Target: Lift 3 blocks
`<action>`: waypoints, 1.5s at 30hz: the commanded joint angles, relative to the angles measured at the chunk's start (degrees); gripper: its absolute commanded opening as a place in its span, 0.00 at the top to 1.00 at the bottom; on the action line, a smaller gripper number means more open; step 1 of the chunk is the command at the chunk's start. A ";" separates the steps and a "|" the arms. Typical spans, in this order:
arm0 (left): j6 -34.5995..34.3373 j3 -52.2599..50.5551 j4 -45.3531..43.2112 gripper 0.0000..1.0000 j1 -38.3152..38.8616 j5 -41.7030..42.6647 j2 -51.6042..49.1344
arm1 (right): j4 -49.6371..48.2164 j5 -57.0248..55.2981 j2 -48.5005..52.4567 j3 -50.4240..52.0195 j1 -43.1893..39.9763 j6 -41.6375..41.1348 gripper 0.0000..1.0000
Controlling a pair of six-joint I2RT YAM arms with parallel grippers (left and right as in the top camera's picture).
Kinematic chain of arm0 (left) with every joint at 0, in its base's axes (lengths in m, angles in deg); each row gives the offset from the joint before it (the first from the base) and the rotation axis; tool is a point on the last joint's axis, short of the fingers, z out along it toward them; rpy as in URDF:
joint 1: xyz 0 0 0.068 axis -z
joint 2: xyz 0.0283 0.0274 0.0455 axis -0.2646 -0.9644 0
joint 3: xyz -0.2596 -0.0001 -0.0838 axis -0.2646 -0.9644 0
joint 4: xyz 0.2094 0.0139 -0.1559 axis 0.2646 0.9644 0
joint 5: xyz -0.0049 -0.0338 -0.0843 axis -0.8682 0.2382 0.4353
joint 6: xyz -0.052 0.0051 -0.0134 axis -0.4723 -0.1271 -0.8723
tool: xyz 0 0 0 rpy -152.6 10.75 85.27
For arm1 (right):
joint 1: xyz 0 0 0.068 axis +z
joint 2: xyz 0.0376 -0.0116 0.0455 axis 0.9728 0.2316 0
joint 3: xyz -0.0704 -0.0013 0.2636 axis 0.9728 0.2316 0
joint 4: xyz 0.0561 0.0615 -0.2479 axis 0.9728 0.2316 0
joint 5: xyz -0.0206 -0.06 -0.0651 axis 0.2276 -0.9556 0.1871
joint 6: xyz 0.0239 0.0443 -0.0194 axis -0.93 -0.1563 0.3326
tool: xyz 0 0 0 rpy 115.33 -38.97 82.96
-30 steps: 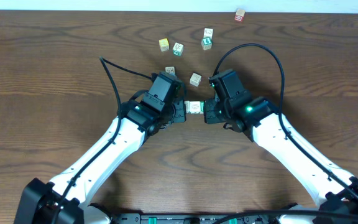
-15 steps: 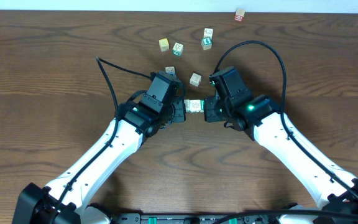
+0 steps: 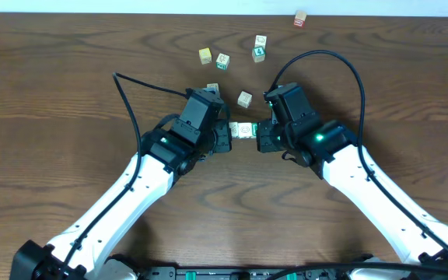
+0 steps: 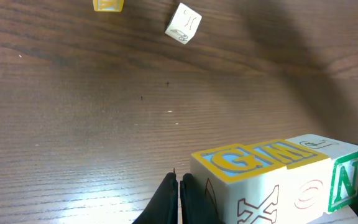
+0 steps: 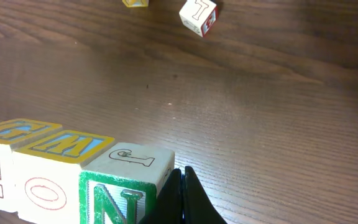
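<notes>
The 3 blocks sit end to end in one short row near the middle of the table, about halfway between its left and right edges and on the far-edge side of both arms. The row's long axis runs left to right, straight from one wrist to the other. The green N block is at the right arm's end, and the two yellow-topped lettered faces run off toward the left arm.

My left gripper has its jaws pressed together, with the tip against the left end of the row. My right gripper is the same, jaws together and the tip right at the N block's end face. Neither wraps a block. The two closed tips squeeze the row lengthwise between them, and each arm is equally near its own end.

I judge the lift depends on that line. Both tips must stay on the row's axis and rise together, or the middle block could buckle out. The row is clear of the wood.

Loose cubes lie toward the far edge, the nearest just beyond the row. A reddish cube sits at the far edge, well apart.
</notes>
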 commanded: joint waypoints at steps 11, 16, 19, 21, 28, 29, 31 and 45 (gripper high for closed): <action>-0.11 1.92 -2.91 0.93 3.96 11.91 2.34 | -1.40 18.14 -1.70 -2.73 3.85 0.20 0.99; -0.11 1.95 -2.91 0.93 3.96 11.93 2.75 | -1.09 18.14 -2.27 -3.06 3.85 0.20 0.99; -0.11 1.97 -2.91 0.93 3.96 11.93 3.26 | -0.92 18.14 -2.29 -3.23 3.85 0.22 0.99; -0.11 1.97 -2.91 0.93 3.96 11.93 3.56 | -0.92 18.14 -2.29 -3.28 3.85 0.20 0.99; -0.11 1.99 -2.91 0.93 3.96 11.91 3.87 | -0.74 18.16 -2.29 -3.41 3.87 0.20 0.99; -0.11 1.99 -2.91 0.93 3.96 11.91 3.87 | -0.74 18.16 -2.29 -3.43 3.87 0.20 0.99; -0.11 1.99 -2.89 0.93 3.96 11.93 3.87 | -0.74 18.16 -2.29 -3.43 3.87 0.20 0.99; 2.27 1.99 -2.91 0.93 3.98 11.72 3.87 | -0.74 18.36 -2.29 -3.43 3.87 0.22 0.99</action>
